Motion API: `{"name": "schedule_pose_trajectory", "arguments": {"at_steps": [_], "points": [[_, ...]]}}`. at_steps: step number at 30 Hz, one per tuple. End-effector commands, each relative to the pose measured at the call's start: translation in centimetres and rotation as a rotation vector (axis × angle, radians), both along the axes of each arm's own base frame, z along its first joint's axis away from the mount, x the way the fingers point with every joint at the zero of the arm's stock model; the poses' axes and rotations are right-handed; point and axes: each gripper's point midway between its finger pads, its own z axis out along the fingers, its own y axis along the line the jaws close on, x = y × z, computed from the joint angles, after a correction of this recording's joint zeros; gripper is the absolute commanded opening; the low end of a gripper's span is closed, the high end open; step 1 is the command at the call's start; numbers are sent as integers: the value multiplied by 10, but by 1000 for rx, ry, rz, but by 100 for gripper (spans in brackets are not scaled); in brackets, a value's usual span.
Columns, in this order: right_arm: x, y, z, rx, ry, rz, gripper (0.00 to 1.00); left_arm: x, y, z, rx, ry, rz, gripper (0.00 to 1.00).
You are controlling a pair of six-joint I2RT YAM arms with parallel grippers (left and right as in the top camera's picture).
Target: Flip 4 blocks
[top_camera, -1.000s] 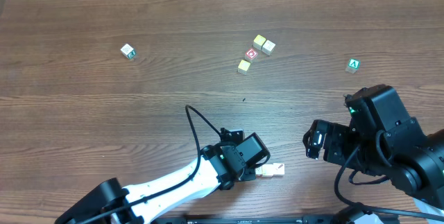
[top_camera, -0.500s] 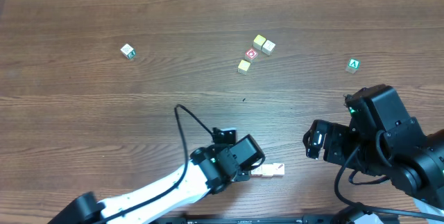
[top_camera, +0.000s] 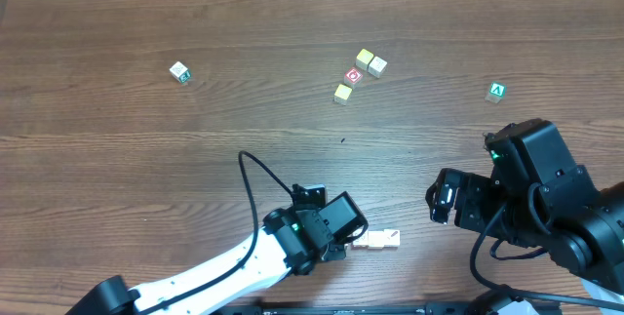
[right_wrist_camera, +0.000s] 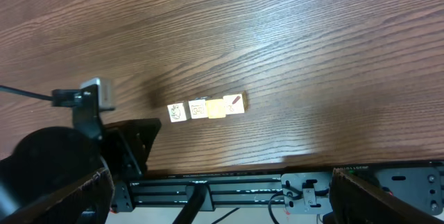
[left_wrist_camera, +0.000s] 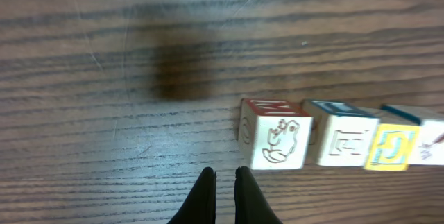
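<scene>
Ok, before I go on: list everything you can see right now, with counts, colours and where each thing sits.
row blocks: 4, three cream and one pale yellow, side by side in a line near the table's front edge
loose pale cubes: 3, cream to yellow, far centre
red-ring cube: 1, red and white, in among those three
green A cube: 1, green with a white letter, far right
white cube: 1, white with a green mark, far left
table: 1, brown wood
left hand: 1, black fingers, shut on nothing, close beside the row's end block
right hand: 1, black, open and empty, to the right of the row
</scene>
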Motion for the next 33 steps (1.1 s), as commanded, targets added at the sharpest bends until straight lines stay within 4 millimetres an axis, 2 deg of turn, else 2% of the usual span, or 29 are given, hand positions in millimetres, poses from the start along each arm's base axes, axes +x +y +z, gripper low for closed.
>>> {"name": "schedule_pose_trajectory", "arguments": {"at_steps": [1,11,16,33], "points": [[0,1,9,22,-31,2,100,-8,4,-16,33,72,31,4],[0,1,9,21,-32,6,100,-1,1,-33,15,141,49,4],[0,1,9,20,-33,8,100,8,-6,-31,-31,123,19,4],[-1,4,9,36,-25,14,100,14,-14,-30,-62,98,5,4]]}}
